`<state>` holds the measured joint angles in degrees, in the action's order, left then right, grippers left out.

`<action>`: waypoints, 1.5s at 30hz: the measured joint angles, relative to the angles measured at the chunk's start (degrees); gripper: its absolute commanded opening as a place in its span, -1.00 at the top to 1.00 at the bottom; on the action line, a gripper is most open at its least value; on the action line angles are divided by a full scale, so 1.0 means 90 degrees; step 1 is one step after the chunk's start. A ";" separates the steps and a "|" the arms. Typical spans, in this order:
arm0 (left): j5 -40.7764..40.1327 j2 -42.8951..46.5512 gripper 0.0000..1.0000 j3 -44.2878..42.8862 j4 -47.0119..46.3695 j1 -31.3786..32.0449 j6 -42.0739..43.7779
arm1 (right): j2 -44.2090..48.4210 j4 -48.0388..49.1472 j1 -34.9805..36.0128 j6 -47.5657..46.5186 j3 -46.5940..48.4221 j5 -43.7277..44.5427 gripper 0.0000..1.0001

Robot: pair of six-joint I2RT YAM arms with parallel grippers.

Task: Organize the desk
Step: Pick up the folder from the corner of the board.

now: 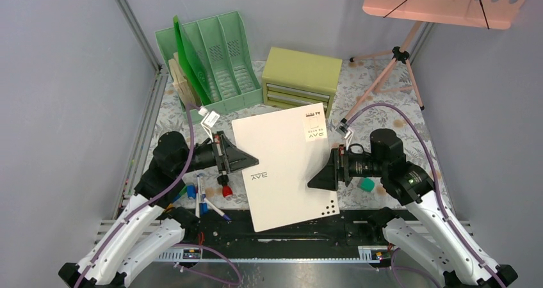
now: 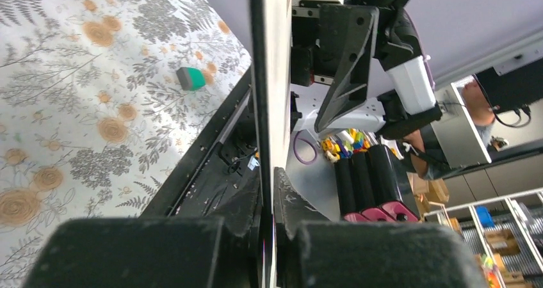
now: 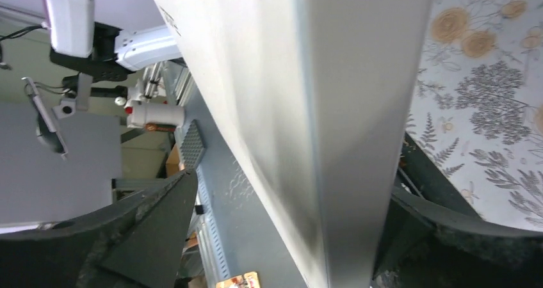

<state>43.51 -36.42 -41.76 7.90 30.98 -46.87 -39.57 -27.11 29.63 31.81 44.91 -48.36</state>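
Note:
A large white folder [image 1: 282, 166] marked "AVE" is held tilted above the fern-and-flower desk [image 1: 384, 96], between both arms. My left gripper [image 1: 253, 160] is shut on the folder's left edge. In the left wrist view the thin edge [image 2: 269, 77] runs straight up from between my closed fingers [image 2: 274, 198]. My right gripper [image 1: 315, 180] is at the folder's right edge. In the right wrist view the thick grey-white spine [image 3: 333, 109] stands between my spread fingers [image 3: 294, 185]. The left finger is apart from it and the jaws are open.
A green file rack [image 1: 211, 64] and a yellow-green drawer chest [image 1: 301, 77] stand at the back. Pens and markers [image 1: 202, 198] lie by my left arm. A green eraser [image 1: 366, 184] lies by my right arm and shows in the left wrist view [image 2: 191, 78]. A pink stand's tripod [image 1: 397, 57] is at the back right.

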 measured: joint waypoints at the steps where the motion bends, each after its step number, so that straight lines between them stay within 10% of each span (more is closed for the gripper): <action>1: -0.0080 0.0029 1.00 0.0005 0.0075 -0.0015 0.0010 | 0.0019 -0.0063 0.0000 -0.0039 0.0000 0.0117 -0.99; 22: -0.2956 0.0753 1.00 0.0017 0.2239 -0.0641 0.0741 | 0.0352 -0.1632 0.0000 -0.0588 0.0092 0.2475 -0.99; 45: -0.5391 -0.0104 1.00 -0.2754 0.2548 -0.0641 0.3407 | 0.0532 -0.1773 0.0000 -0.0602 -0.0165 0.2647 -0.99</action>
<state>-5.02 -37.36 -66.54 30.83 25.21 -16.21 -34.79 -43.07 29.63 26.39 43.42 -24.53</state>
